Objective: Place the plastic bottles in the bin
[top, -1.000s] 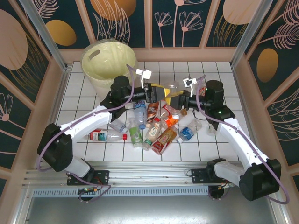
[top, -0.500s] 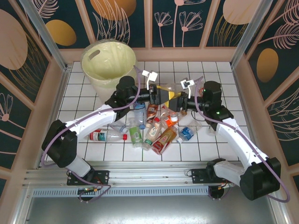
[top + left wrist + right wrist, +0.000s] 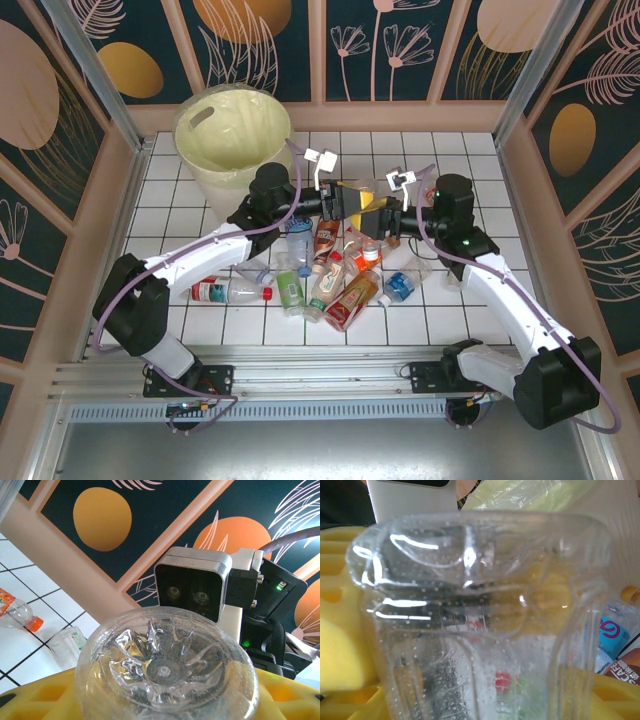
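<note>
My right gripper (image 3: pixel 378 212) pinches the clear bottle (image 3: pixel 165 672) above the pile (image 3: pixel 335 270), well short of the bin (image 3: pixel 207 172), with the left gripper (image 3: pixel 345 197) around its base (gripping or not, I cannot tell), so an early right release could drop it.

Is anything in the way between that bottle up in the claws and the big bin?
Nothing visible blocks it. The clear bottle sits between the left claw and right claw; toward the bin there is just the left arm itself.
</note>
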`<act>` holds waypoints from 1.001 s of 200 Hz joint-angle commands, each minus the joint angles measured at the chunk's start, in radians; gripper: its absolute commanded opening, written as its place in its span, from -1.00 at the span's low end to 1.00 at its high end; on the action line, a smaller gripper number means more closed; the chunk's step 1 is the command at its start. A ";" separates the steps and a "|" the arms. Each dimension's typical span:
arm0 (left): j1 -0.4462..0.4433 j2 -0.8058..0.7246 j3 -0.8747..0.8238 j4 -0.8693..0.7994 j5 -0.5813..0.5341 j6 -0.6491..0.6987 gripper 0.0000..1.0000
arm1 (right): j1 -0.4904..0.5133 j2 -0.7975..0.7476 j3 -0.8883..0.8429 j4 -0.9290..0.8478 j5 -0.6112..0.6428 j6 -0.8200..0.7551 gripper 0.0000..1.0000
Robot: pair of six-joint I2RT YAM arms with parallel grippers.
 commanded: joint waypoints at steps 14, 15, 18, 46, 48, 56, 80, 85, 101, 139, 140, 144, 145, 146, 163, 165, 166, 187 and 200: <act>-0.003 -0.019 0.024 0.027 -0.018 0.015 0.01 | 0.011 -0.012 -0.021 0.023 0.007 -0.004 0.54; -0.003 -0.020 0.024 0.024 -0.020 0.016 0.01 | 0.011 -0.011 -0.020 0.023 0.008 -0.004 0.55; -0.003 -0.024 0.026 0.014 -0.026 0.022 0.00 | 0.012 -0.013 -0.019 0.021 0.012 -0.004 0.60; 0.002 -0.053 0.072 -0.146 -0.136 0.102 -0.01 | 0.011 -0.058 -0.020 -0.009 0.059 -0.016 0.94; 0.002 -0.055 0.077 -0.157 -0.142 0.107 -0.01 | 0.011 -0.063 -0.021 -0.014 0.062 -0.018 0.95; 0.009 -0.063 0.095 -0.193 -0.161 0.128 -0.01 | 0.011 -0.080 -0.020 -0.035 0.077 -0.028 0.96; 0.045 -0.069 0.191 -0.324 -0.200 0.172 -0.02 | 0.008 -0.136 -0.018 -0.088 0.110 -0.046 0.97; 0.057 -0.069 0.213 -0.350 -0.209 0.181 -0.02 | 0.007 -0.151 -0.017 -0.096 0.116 -0.048 0.97; 0.091 -0.072 0.292 -0.452 -0.248 0.226 -0.02 | 0.008 -0.198 -0.015 -0.127 0.148 -0.049 0.97; 0.143 -0.064 0.537 -0.740 -0.454 0.383 -0.02 | 0.008 -0.290 0.002 -0.179 0.238 -0.042 0.96; 0.145 -0.063 0.543 -0.748 -0.461 0.386 -0.02 | 0.008 -0.293 0.003 -0.180 0.244 -0.042 0.96; 0.151 -0.058 0.568 -0.776 -0.488 0.399 -0.02 | 0.008 -0.299 0.004 -0.182 0.253 -0.041 0.96; 0.154 -0.058 0.574 -0.783 -0.496 0.402 -0.02 | 0.007 -0.301 0.005 -0.183 0.255 -0.041 0.96; 0.156 -0.056 0.581 -0.791 -0.503 0.405 -0.02 | 0.007 -0.302 0.005 -0.183 0.258 -0.040 0.96; 0.183 -0.029 0.694 -0.911 -0.643 0.466 -0.02 | 0.008 -0.325 0.005 -0.186 0.298 -0.037 0.95; 0.188 -0.025 0.710 -0.924 -0.658 0.473 -0.02 | 0.009 -0.326 0.006 -0.189 0.305 -0.037 0.95; 0.191 -0.023 0.718 -0.930 -0.666 0.476 -0.02 | 0.010 -0.327 0.006 -0.188 0.308 -0.037 0.95; 0.222 0.016 0.835 -1.026 -0.819 0.549 -0.02 | 0.010 -0.333 0.012 -0.208 0.356 -0.043 0.95; 0.238 0.039 0.885 -1.064 -0.900 0.590 -0.02 | 0.010 -0.333 0.011 -0.218 0.371 -0.045 0.95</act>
